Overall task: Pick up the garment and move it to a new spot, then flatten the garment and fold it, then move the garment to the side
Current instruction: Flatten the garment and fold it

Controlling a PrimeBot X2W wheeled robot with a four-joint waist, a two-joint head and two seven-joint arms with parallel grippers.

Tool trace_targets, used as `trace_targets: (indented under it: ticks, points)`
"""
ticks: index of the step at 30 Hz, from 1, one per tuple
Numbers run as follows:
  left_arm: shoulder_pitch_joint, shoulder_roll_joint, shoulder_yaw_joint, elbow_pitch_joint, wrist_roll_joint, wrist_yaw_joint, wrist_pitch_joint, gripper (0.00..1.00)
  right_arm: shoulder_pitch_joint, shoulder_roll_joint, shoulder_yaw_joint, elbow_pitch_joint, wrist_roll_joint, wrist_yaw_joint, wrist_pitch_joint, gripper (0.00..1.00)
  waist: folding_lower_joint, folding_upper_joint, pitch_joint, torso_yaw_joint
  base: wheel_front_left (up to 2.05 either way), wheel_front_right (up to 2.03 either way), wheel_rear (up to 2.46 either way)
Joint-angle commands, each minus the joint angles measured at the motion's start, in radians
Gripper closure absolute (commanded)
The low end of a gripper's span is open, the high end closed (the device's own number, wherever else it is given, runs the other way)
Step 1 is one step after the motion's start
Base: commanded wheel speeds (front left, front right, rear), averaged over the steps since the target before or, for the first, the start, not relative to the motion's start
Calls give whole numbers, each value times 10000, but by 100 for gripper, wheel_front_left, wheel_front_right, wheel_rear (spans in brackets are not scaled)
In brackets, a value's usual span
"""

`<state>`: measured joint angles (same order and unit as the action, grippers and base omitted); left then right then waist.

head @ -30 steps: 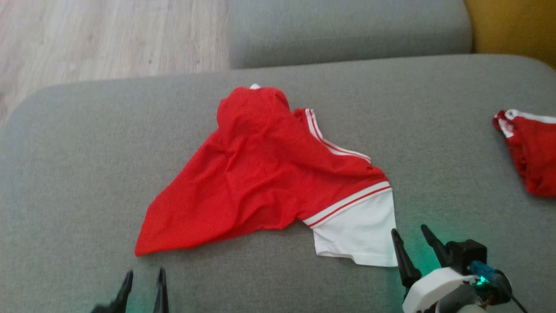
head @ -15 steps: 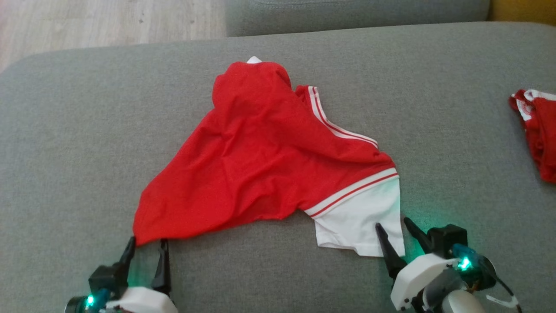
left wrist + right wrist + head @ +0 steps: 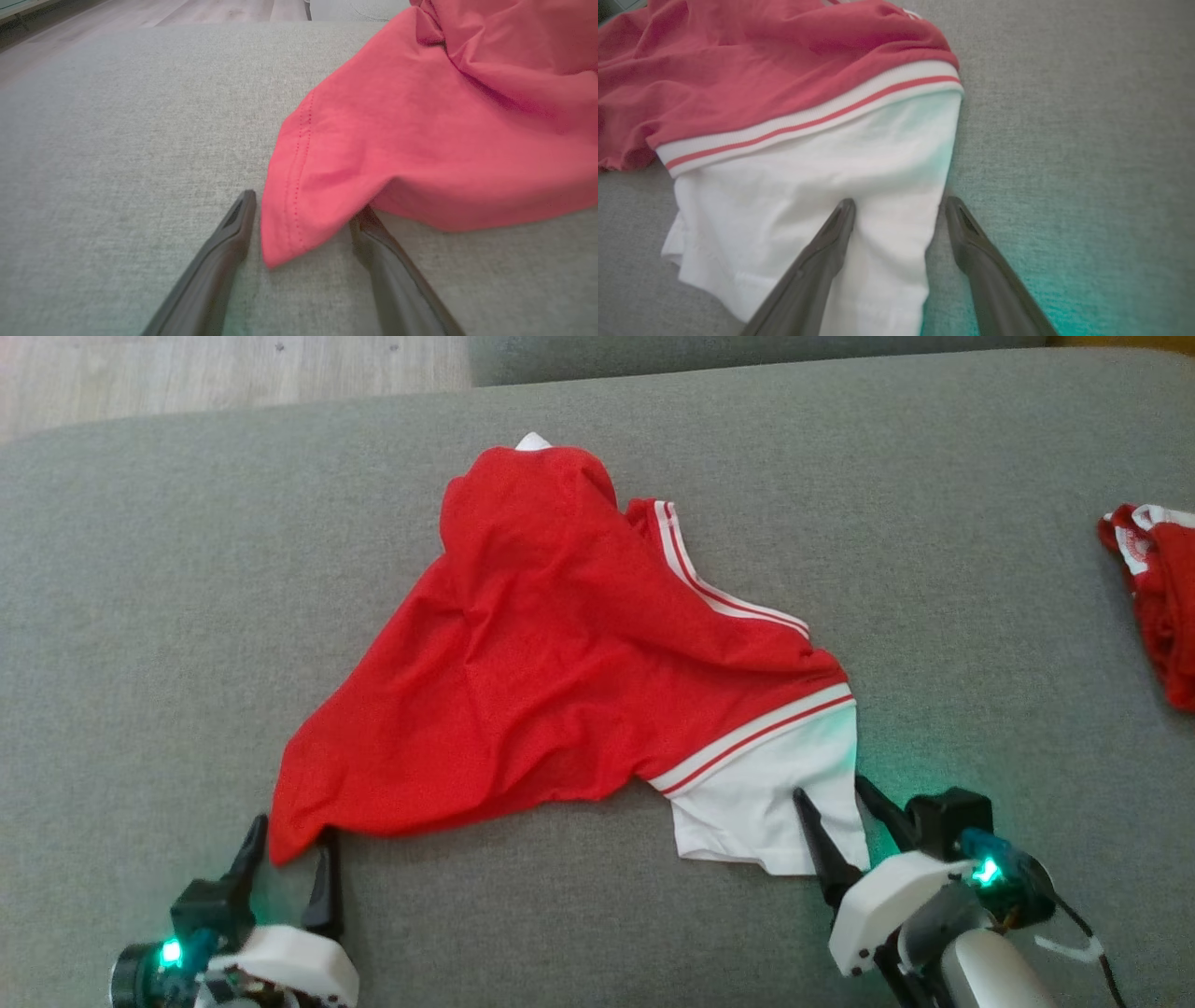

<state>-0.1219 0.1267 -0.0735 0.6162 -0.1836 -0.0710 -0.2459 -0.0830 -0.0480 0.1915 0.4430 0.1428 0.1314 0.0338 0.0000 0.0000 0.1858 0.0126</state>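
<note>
Grey cushion (image 3: 140, 616) stretched wide in front of the robot, and the garment (image 3: 560, 663) lay rumpled about the middle of it. It was a red piece, heaped into a rough triangle with its peak toward the far edge of the cushion. A white-and-red striped band (image 3: 747, 747) ran across its lower right, and a white panel (image 3: 756, 812) spread below that toward the near edge.

At the garment's near-left tip stood the left gripper (image 3: 294, 831), its jaws apart and nothing clamped. From its own wrist the left gripper (image 3: 306, 205) had the hemmed red corner lying between its two fingers (image 3: 219, 252), with the cloth draped over the tip of one of them.

At the other end the right gripper (image 3: 829, 787) was spread as well. Seen from the wrist, the right gripper (image 3: 901, 200) straddled the right-hand edge of the white panel (image 3: 808, 177), with one finger lying over the white cloth and the other over bare cushion just beside it. It gripped nothing. A green light on each wrist cast a green glow on the grey fabric nearby.

Well apart, at the right edge of the cushion, lay a second red garment (image 3: 1158, 607) with white trim. Past the far-left corner I could see pale wooden floor (image 3: 233, 373).
</note>
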Motion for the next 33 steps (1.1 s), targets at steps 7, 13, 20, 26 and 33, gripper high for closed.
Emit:
trace_targets:
  ticks: [7, 13, 20, 26, 33]
  points:
    - [-742, 456, 161, 548, 64, 41, -92, 43, -45, -22, 901, 14, 482, -7, 1037, 0, 0, 0, 123, -63, 0, 0, 0]
    - [-770, 508, -42, 748, -48, -163, -15, 100, -148, -22, 1186, -380, 1744, -7, 1090, 100, 0, 0, -120, -135, 0, 0, 0]
    - [-228, 770, -104, -1860, -1398, -540, 1291, 100, -289, -215, 171, -3849, 5110, -7, 1680, 100, 0, 0, -705, -336, 0, 0, 0]
    - [459, 2218, -803, -7271, -4001, -591, 4050, 100, -347, -759, -1691, -7508, 7176, -7, 3163, 100, 0, 0, -1302, -517, 0, 0, 0]
    - [93, 4068, -1112, -12183, -7181, -594, 6746, 100, -1520, -314, -3932, -10060, 8518, -7, 5019, 100, 0, 0, -1822, -807, 0, 0, 0]
